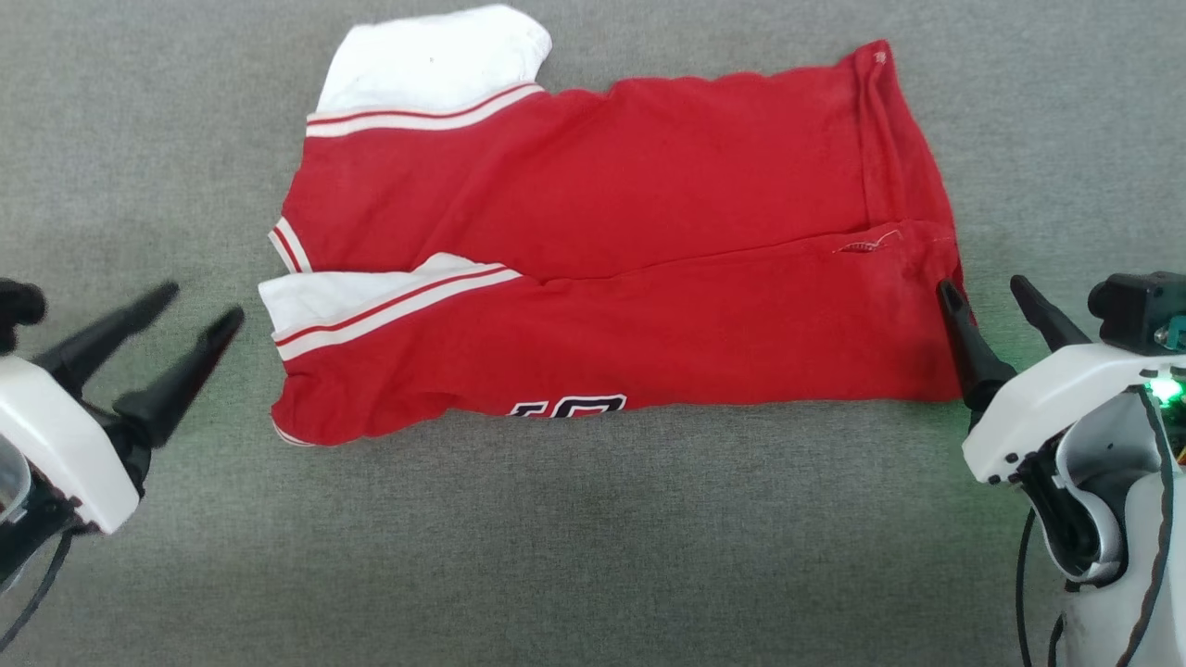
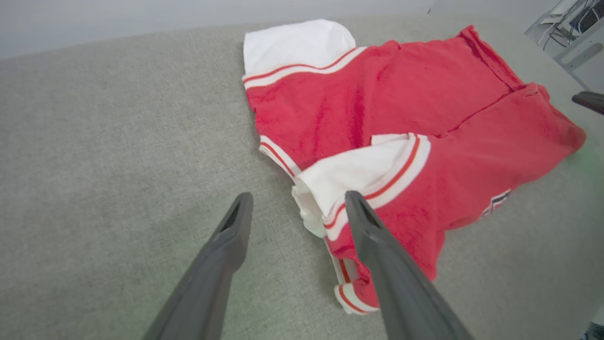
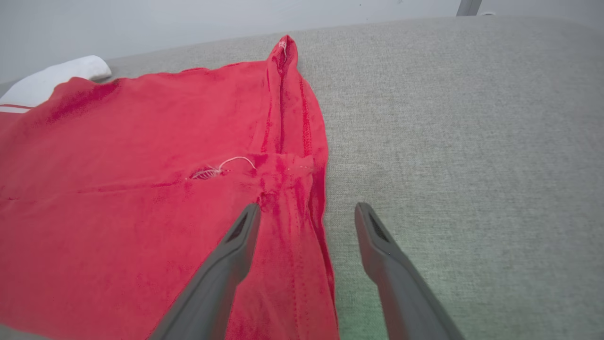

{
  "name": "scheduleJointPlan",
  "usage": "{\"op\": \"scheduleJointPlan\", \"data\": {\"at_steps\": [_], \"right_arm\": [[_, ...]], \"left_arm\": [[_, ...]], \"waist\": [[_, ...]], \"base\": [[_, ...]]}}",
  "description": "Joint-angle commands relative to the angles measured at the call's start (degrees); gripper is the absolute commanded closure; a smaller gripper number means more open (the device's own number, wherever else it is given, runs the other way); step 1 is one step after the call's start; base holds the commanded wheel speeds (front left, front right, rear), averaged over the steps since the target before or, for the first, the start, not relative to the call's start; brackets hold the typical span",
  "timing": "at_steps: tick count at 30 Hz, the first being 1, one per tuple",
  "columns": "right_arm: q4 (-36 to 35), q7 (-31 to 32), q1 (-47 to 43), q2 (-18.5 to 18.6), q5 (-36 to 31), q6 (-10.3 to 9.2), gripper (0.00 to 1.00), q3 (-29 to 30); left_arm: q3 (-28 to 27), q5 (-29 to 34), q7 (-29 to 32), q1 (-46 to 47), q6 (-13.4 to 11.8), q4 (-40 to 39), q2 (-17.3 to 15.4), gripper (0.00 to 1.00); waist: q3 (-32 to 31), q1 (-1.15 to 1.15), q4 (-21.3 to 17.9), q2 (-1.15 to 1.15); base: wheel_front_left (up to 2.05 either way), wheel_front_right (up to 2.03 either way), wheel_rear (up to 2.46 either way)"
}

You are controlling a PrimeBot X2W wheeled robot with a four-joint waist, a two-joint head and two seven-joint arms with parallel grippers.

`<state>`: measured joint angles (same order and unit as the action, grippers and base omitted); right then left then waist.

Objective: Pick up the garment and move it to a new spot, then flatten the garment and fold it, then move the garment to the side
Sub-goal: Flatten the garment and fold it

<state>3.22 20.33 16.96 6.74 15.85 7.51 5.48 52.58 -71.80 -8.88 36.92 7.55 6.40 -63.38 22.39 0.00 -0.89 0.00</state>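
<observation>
The left gripper (image 1: pixel 199 306) is spread wide and empty. Near its tips, but apart, lies the white-sleeved end of the shirt (image 1: pixel 602 232). The right gripper (image 1: pixel 982 285) is spread wide too, holding nothing. One of its fingers is over the red hem, the other over the grey surface (image 1: pixel 593 537). The shirt lies folded between the grippers.

The red jersey (image 3: pixel 141 198) covers the frame's left on a grey cloth surface (image 3: pixel 472 141); at bottom centre the right gripper (image 3: pixel 306 208), fingers spread, straddles its hem edge
</observation>
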Motion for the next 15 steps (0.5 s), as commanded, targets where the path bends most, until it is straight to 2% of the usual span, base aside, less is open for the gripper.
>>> {"op": "scheduleJointPlan", "data": {"at_steps": [1,7,15], "right_arm": [[-0.49,0.11,-0.57,-0.09,0.38,-0.05,0.0,-0.08],[-0.47,-0.19,-1.54,-0.77,1.18,-0.05,0.0,-0.85],[-0.24,-0.78,-0.24,-1.49,1.47,-0.05,0.0,-1.98]], "left_arm": [[0.66,-0.89,1.8,1.02,-0.15,-0.76,-0.69,0.0],[6.22,-9.3,17.35,3.42,-0.15,-6.23,-2.68,0.0],[9.37,-15.14,29.27,5.65,-0.15,1.46,-0.52,0.0]], "waist": [[-0.69,0.0,-0.22,0.0],[-0.84,0.0,-1.62,0.0],[1.51,0.0,-4.7,0.0]], "base": [[0.0,0.0,0.0],[0.0,0.0,0.0],[0.0,0.0,0.0]]}}
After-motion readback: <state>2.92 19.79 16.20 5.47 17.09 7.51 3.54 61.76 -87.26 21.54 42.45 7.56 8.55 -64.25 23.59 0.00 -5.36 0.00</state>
